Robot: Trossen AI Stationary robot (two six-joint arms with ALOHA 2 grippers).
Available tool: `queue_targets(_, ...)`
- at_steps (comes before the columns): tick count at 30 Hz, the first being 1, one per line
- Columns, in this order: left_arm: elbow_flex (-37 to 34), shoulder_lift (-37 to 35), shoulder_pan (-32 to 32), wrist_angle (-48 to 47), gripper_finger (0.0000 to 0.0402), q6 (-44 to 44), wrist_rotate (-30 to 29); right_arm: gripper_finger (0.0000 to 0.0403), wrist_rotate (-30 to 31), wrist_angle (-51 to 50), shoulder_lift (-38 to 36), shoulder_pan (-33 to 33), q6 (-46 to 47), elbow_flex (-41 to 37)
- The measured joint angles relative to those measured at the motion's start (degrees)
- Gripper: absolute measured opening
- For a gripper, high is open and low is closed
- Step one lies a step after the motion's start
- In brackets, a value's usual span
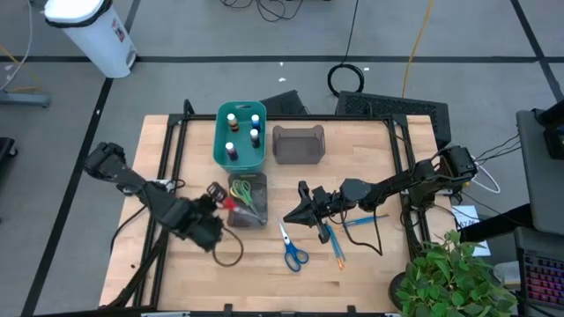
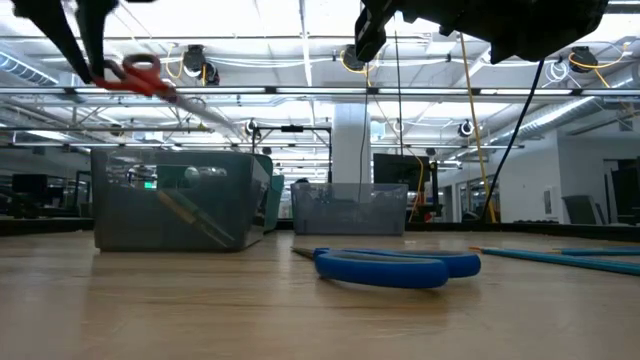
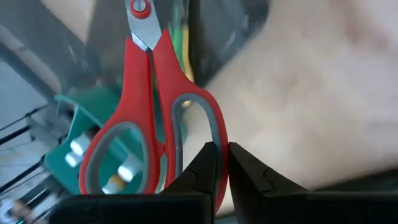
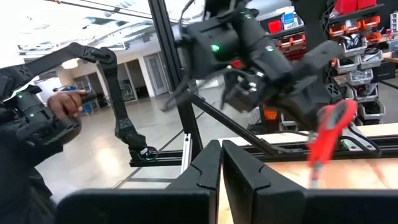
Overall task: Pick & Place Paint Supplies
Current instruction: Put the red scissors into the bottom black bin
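Note:
My left gripper (image 1: 220,201) is shut on the red scissors (image 3: 152,93) and holds them in the air over the small grey bin (image 1: 248,202). That bin holds the green-yellow scissors (image 1: 247,189). In the low view the red scissors (image 2: 135,75) hang high above the bin (image 2: 180,200). My right gripper (image 1: 295,211) is shut on nothing, raised over the table's middle. The blue scissors (image 1: 291,249) lie flat on the table, with the blue and orange brushes (image 1: 337,245) beside them. Paint bottles (image 1: 255,134) stand in the teal bin (image 1: 220,141). My left gripper pinches the red scissors by the rim of one handle loop (image 3: 210,134), at the handle end, between its two fingers. The fingers come from above, slanting down. The scissors are lifted clear, closed, with the blades (image 3: 142,22) pointing away from the fingers toward the bin below.
A second grey bin (image 1: 298,143) stands at the table's far middle. Another blue brush (image 1: 363,220) lies under the right arm. A potted plant (image 1: 454,277) is at the near right corner. A person's hand (image 4: 65,102) shows beyond the table.

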Motion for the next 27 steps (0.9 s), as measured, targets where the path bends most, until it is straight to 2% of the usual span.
queue_targets(7,-0.74,0.20,6.82,-1.68,0.0025,11.14,-2.21,0.0009,0.00,0.00,0.00,0.00,0.00,0.00)
queue_targets(13,-0.74,2.77,10.33,-0.70,0.0025,20.57,-1.53,0.0009,0.07,-0.02,0.00,0.00,-0.02,0.00)
queue_targets(20,-0.74,6.78,11.95,0.02,0.0026,26.78,-1.35,0.0009,0.13,-0.04,0.00,0.00,-0.02,0.01)
queue_targets(27,-0.74,7.82,12.10,2.48,0.0026,28.27,-0.81,0.0009,0.15,-0.11,0.00,0.00,-0.49,0.02)
